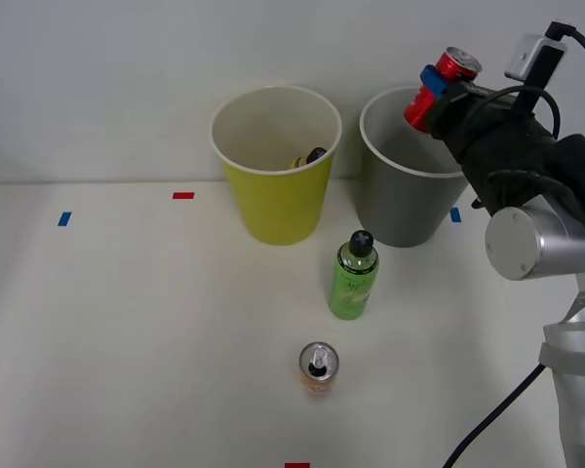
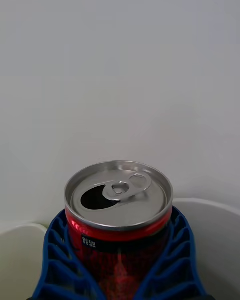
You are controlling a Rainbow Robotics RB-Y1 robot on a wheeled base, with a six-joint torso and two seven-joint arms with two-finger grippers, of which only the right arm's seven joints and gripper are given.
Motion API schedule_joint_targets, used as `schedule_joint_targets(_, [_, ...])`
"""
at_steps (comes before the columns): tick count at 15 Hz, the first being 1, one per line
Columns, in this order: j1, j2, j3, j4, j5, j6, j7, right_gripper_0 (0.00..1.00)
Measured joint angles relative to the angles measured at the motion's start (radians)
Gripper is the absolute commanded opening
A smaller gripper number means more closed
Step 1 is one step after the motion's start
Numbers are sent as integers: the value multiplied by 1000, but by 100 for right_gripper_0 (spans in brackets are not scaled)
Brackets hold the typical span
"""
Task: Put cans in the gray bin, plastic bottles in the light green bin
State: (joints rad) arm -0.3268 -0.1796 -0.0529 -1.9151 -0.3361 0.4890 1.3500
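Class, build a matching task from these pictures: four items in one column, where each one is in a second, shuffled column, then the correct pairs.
Items
1. red can
2. orange-and-white can
3. green bottle
4. light green bin

Places
A. standing on the table in front of the bins
B. left of the gray bin
C. held in the right tool above the gray bin
D. nearest the camera, on the table

Pairs: 1-C, 2-D, 3-A, 4-B

Open table left of the green bottle [image 1: 353,276] and orange-and-white can [image 1: 319,368]; the light green bin's mouth unobstructed.
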Motion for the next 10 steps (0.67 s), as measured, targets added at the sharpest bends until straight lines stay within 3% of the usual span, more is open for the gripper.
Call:
schedule_joint_targets(5, [-41, -1, 0, 52, 35, -1, 40, 0])
schedule_joint_targets(6, [-42, -1, 0, 53, 40, -1, 47, 5])
schedule_joint_targets(7, [-43, -1, 0, 54, 44, -2, 53, 47])
schedule_joint_targets(8, [-44, -1, 0, 54, 47, -2, 59, 83])
schedule_joint_targets(9, [-45, -1, 1, 54, 51, -3, 63, 100])
schedule_joint_targets(10, [-45, -1, 2, 54, 53, -3, 66, 100])
